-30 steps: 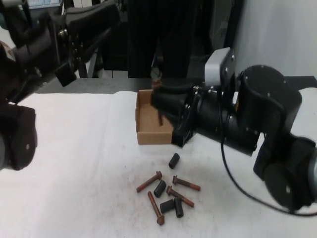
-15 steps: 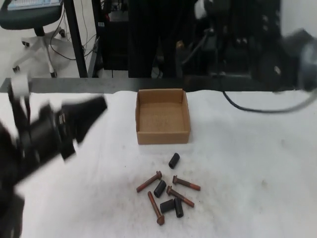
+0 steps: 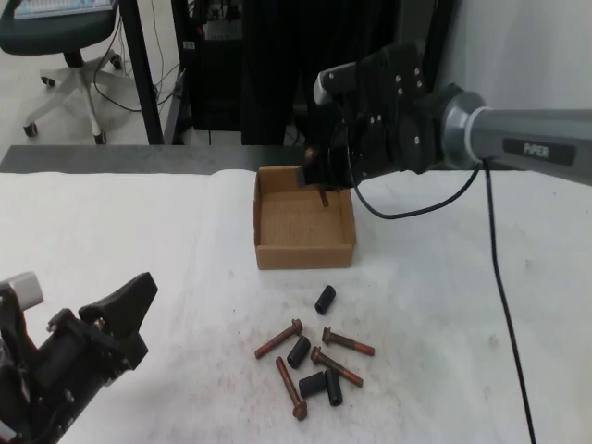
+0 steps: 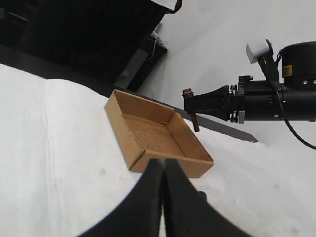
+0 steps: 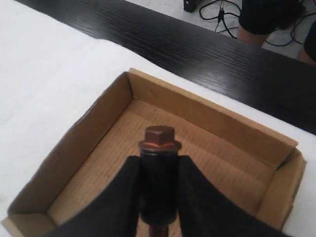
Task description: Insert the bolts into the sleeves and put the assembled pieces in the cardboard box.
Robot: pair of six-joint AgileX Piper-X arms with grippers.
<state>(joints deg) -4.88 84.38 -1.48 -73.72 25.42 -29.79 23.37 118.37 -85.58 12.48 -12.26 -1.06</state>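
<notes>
over the cardboard box [image 3: 303,255], the right gripper [image 5: 158,212] is clenched on an assembled piece [image 5: 158,177], a bolt seated in its dark sleeve, head up, hanging above the box floor without touching it. judging by this, the step in hand is the drop-off: the next move calls for lowering a little and letting go so the piece lands inside the walls. the left gripper [image 4: 163,190] hovers low over the bench [image 3: 139,231] on the near side, clenched shut on nothing. four loose bolts [image 3: 278,339] and four loose sleeves [image 3: 325,299] lie clustered in front of the box, not yet paired.
</notes>
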